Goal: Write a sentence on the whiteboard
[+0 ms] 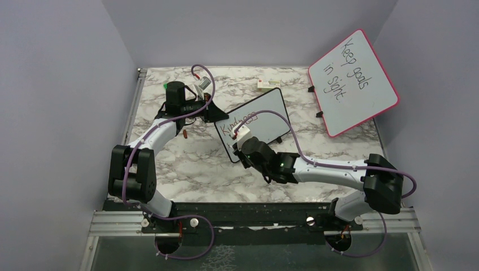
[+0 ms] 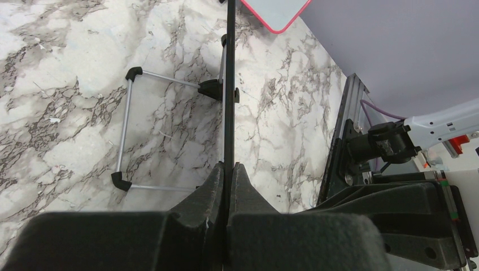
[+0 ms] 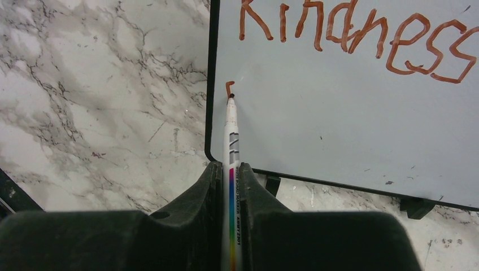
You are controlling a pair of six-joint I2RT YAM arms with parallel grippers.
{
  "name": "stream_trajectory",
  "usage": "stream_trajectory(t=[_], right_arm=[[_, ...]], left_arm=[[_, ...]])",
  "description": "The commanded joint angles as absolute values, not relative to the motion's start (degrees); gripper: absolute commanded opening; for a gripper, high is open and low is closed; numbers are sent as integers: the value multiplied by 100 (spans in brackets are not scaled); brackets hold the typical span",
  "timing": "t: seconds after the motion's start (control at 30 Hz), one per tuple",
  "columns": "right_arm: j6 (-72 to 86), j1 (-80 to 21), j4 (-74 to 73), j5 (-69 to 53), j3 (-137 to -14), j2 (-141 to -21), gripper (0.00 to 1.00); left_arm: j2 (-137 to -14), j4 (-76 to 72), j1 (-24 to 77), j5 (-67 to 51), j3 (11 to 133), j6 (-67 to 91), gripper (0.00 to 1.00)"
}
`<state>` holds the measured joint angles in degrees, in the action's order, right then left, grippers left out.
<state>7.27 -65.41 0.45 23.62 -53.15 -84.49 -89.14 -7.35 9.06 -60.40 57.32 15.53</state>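
The small black-framed whiteboard [image 1: 261, 116] stands tilted at mid-table. It also shows in the right wrist view [image 3: 350, 113] and edge-on in the left wrist view [image 2: 229, 84]. It bears the red-brown word "Kindness" [image 3: 361, 42] and a short first stroke [image 3: 229, 88] of a second line below. My left gripper [image 1: 212, 110] is shut on the board's top left edge [image 2: 229, 166]. My right gripper [image 1: 242, 138] is shut on a white whiteboard marker [image 3: 231, 152], its tip touching the board at that stroke.
A larger pink-framed board [image 1: 353, 82] reading "Keep goals in sight" leans at the back right. A small white and red box [image 1: 268, 84] lies behind the small board. The small board's wire stand [image 2: 127, 135] rests on the marble table [image 1: 186, 164].
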Motion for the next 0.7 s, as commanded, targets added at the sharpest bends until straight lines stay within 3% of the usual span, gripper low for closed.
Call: stream_trajectory(t=[0.0, 0.67], right_arm=[[694, -6570, 407, 2709, -5341, -8371, 1], [825, -6565, 38, 2840, -5203, -8261, 1]], left_arm=[[-8930, -313, 914, -5871, 5730, 1455, 0], [-8903, -315, 914, -5862, 5722, 1450, 0]])
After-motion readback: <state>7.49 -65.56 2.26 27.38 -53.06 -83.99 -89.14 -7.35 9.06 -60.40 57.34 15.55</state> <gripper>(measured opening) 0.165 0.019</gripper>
